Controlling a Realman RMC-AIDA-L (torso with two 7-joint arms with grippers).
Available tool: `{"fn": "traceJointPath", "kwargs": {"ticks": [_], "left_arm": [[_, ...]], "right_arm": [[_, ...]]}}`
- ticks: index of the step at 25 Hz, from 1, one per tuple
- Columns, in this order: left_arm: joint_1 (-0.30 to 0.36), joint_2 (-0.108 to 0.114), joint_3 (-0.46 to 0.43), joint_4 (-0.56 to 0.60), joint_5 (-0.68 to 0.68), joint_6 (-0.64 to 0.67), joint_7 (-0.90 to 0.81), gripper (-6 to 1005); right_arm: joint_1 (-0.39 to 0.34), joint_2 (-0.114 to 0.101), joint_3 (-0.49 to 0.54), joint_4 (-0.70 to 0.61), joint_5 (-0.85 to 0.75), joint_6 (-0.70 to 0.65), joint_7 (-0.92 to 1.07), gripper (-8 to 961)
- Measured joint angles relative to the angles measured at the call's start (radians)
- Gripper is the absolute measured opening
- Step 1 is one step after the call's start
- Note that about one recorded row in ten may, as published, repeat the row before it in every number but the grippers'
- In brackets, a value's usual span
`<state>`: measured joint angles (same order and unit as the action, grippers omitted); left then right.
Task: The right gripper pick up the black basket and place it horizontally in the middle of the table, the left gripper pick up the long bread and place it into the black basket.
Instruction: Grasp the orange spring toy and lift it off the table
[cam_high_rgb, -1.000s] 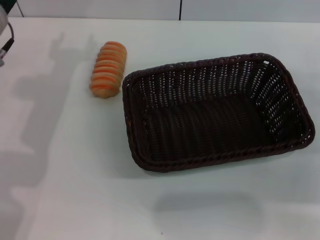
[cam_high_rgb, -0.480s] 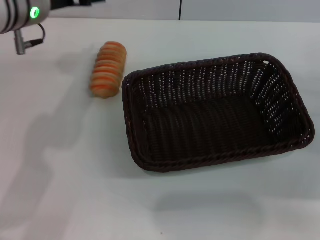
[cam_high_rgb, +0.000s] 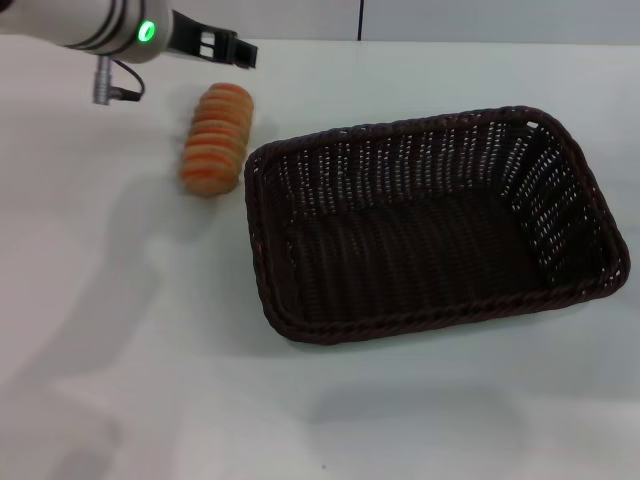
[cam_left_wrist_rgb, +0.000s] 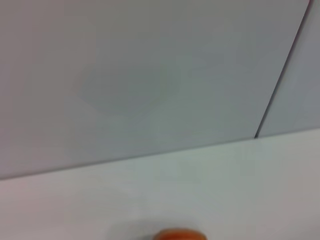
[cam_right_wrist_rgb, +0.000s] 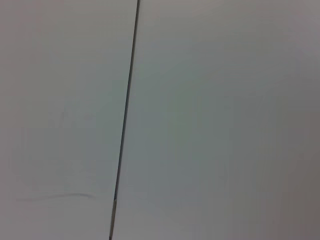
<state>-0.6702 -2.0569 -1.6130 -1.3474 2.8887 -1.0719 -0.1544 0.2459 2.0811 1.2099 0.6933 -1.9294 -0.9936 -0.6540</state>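
The table (cam_high_rgb: 120, 330) takes up nearly the whole head view, white and flat; on it the black basket (cam_high_rgb: 430, 225) sits a little toward three o'clock of centre, resting flat on its base with its long side running across the view, open and with nothing inside; judged from how it lies, the basket half of the task looks done, since it rests broadly crosswise near the middle, though slightly skewed. The left arm (cam_high_rgb: 85, 22) reaches in from about ten o'clock along the far edge; the left gripper (cam_high_rgb: 240, 52) hangs just beyond the far end of the long bread (cam_high_rgb: 215, 137), at the bread's twelve o'clock, apart from it and not touching; from these views I cannot tell whether its jaws are parted or together. The bread lies at about nine to ten o'clock of the basket, just beside the rim's far-left corner, on the bare table and outside the basket; the left wrist view catches only a sliver of its orange top (cam_left_wrist_rgb: 179, 235). What remains, in my judgement, is the whole bread half: descend over the loaf, grip it, carry it across the rim and lay it inside. The right gripper is not in sight.
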Motion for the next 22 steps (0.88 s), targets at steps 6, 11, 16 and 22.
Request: {"fn": "traceJointPath", "kwargs": {"ticks": [6, 11, 16, 22], "left_arm": [[-0.122, 0.004, -0.034, 0.199, 0.001, -0.003, 0.02, 785], [-0.188, 0.008, -0.069, 0.311, 0.001, 0.011, 0.046, 784], [-0.226, 0.016, -0.077, 0.394, 0.002, 0.038, 0.055, 783], [-0.244, 0.012, -0.08, 0.466, 0.003, 0.072, 0.067, 781]], "right_arm": [[-0.009, 0.001, -0.017, 0.006, 0.0, -0.004, 0.001, 387], [-0.01, 0.001, -0.024, 0.007, -0.001, -0.005, 0.002, 388], [-0.011, 0.001, -0.026, 0.009, -0.001, -0.005, 0.002, 388], [-0.012, 0.002, -0.028, 0.017, 0.0, -0.005, 0.002, 389]]}}
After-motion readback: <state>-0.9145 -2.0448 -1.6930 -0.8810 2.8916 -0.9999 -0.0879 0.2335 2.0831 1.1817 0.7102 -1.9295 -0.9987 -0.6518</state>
